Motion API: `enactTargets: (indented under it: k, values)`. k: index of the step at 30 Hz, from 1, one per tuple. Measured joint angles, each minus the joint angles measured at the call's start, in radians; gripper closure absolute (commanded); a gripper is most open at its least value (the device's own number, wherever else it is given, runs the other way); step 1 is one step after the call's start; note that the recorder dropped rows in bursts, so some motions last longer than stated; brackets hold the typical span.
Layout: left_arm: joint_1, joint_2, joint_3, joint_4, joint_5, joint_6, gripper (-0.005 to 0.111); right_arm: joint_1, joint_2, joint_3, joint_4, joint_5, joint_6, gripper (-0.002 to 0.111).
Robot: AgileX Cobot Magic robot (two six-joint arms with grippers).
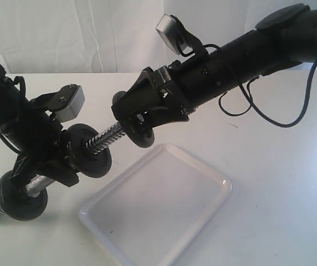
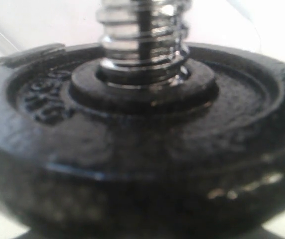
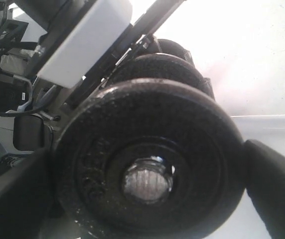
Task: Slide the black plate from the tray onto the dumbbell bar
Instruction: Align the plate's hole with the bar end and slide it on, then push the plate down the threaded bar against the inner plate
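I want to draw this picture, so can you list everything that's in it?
Bar: one, shiny silver, tilted up above the table.
Discs: three, black, all on the bar: low disc, middle disc, top disc at the tip.
Tray: one, white, on the table.
Table: one, white.
Curtain: white, behind.
Robot arms: two, black; left arm with left jaws closed on the bar, right arm with right jaws closed on the top disc.
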Motion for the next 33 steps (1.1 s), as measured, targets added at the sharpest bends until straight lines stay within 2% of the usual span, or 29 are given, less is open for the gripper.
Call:
enactTargets:
  k: [18,33]
  values:
    - [0.0,0.0,0.0,0.0,0.034,0.031,0.107,0.111,0.015,0.002,-0.023,-0.097,0.0,0.108]
    - [0.0,0.0,0.0,0.0,0.028,0.029,0.107,0.116,0.015,0.002,-0.027,-0.125,0.0,0.108]
